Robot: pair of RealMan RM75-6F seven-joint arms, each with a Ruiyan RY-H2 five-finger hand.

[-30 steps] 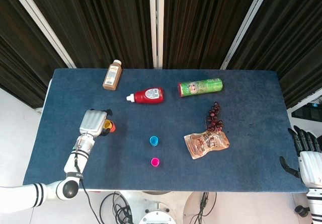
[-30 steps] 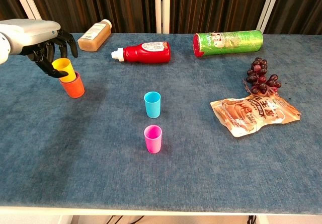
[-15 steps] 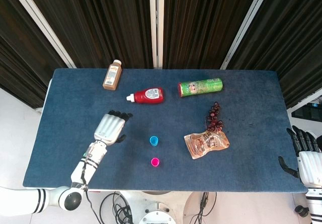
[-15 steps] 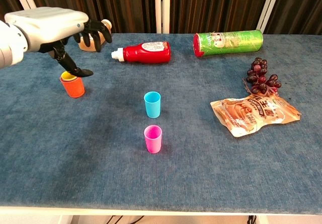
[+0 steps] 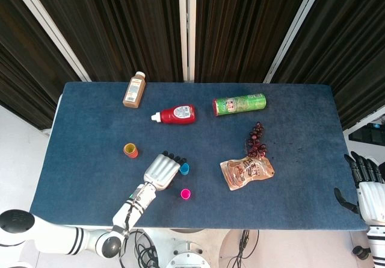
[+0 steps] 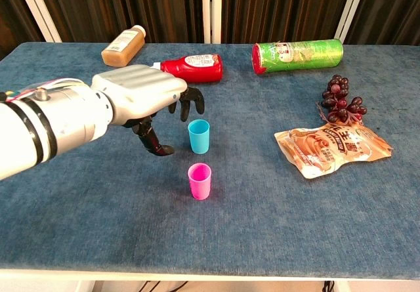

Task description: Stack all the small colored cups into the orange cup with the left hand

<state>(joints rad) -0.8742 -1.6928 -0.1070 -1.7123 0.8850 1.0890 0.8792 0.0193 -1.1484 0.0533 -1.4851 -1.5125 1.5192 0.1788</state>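
The left hand (image 6: 141, 95) is held open just above the table (image 6: 79, 193), fingers spread and curled downward, nothing gripped. The blue cup (image 6: 199, 136) stands upright just beside its fingertips, at about three o'clock from the hand in the chest view. The pink cup (image 6: 199, 181) stands near the blue one, at six o'clock from it. The orange cup (image 5: 130, 151), with a yellow cup already nested in it, is seen in the head view at about ten o'clock from the hand, well apart.

The blue cup is judged to be light, stiff plastic with smooth, tapered walls, so it could easily be tipped or squeezed out of a loose pinch. A hold across the upper wall near the rim, thumb opposite a finger, is probably best.

The right hand (image 5: 364, 180) is seen at the table's right edge, fingers extended, holding nothing.
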